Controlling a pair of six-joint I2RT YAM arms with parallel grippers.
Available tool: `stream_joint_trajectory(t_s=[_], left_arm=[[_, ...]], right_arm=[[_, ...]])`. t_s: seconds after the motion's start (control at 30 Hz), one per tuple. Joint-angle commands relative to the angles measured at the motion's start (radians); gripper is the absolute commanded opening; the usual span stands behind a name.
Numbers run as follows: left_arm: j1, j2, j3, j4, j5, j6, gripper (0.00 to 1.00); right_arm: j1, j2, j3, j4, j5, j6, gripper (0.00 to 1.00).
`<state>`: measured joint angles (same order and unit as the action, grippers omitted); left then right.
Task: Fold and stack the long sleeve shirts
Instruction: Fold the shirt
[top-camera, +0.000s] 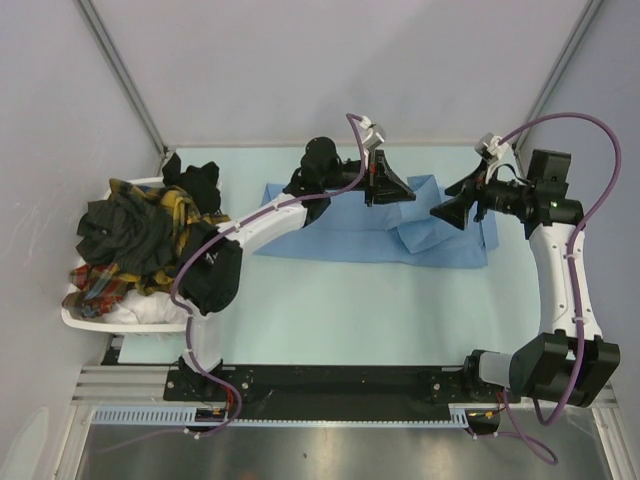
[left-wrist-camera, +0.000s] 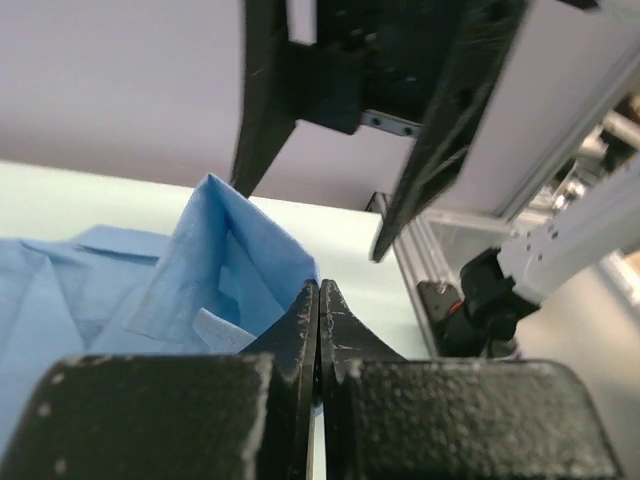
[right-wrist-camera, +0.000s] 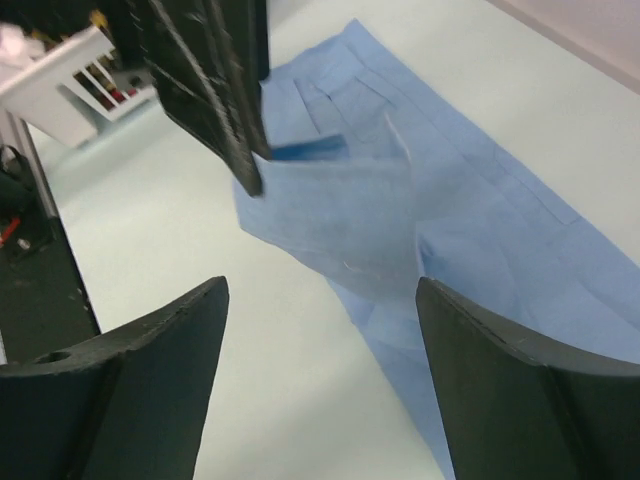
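The light blue shirt (top-camera: 350, 235) lies spread on the far-middle part of the pale table (top-camera: 330, 310), long side running left–right. Its right end is rumpled, w/ a flap doubled over.

The left gripper (left-wrist-camera: 318, 335) sits at the shirt's far edge, twd the right end. Its fingers are clenched hard together, no gap showing in the left wrist view, and they pinch a bit of the blue cloth at the tips. From that pinch a peak of fabric stands up off the table like a small tent, just left of the fingertips in that view. The rest of the shirt lies flat beyond it.

In the right wrist view the same cloth hangs as a loose sheet from the tip of the left gripper, which comes in from the upper left.

The right gripper (right-wrist-camera: 320, 290) is released — fingers spread wide, nothing held. The hanging flap is ahead of the fingertips, not between them, and I see no contact w/ it. This gripper is near the shirt's right end, facing the left one, close but apart.

At the table's left edge a white slatted basket (top-camera: 75, 320) holds the other shirts in a heap: a dark shirt (top-camera: 125, 235) on top, a yellow-black plaid shirt (top-camera: 170, 205) beside it, and a red plaid shirt (top-camera: 95, 280) low at the near side.
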<state>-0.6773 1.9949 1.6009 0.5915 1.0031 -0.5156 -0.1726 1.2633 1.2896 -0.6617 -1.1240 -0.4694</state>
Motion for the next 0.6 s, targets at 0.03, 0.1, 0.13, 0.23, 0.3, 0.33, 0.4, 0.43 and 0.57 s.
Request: stream_joint_trajectory(t_s=[0.03,0.1,0.13,0.23,0.3,0.33,0.4,0.43,0.57], left_arm=[[-0.011,-0.105,0.004,-0.096,0.133,0.327,0.00],[-0.011,-0.105,0.014,-0.117,0.181,0.368,0.00],[-0.014,-0.104,0.019,-0.122,0.198,0.379,0.00],[-0.021,-0.104,0.039,-0.182,0.229,0.442,0.00],[-0.025,-0.104,0.057,-0.249,0.235,0.507,0.00],[-0.030,-0.102,0.063,-0.274,0.230,0.514,0.00],[-0.034,-0.099,0.082,-0.305,0.233,0.555,0.00],[-0.037,-0.094,0.086,-0.309,0.229,0.555,0.00],[-0.034,-0.091,0.114,-0.328,0.213,0.551,0.00]], right_arm=[[0.018,0.008,-0.004,-0.145,0.018,-0.259,0.85],[0.027,0.008,-0.025,-0.139,0.013,-0.293,0.92],[0.033,0.007,-0.033,-0.135,0.016,-0.299,0.93],[0.056,0.011,-0.047,-0.131,0.015,-0.342,0.93],[0.077,0.011,-0.049,-0.130,0.012,-0.373,0.94],[0.088,0.011,-0.049,-0.122,0.013,-0.373,0.93],[0.120,0.005,-0.059,-0.060,0.021,-0.323,0.92],[0.133,0.001,-0.067,-0.029,0.027,-0.301,0.90],[0.170,0.021,-0.059,0.001,0.052,-0.330,0.33]])
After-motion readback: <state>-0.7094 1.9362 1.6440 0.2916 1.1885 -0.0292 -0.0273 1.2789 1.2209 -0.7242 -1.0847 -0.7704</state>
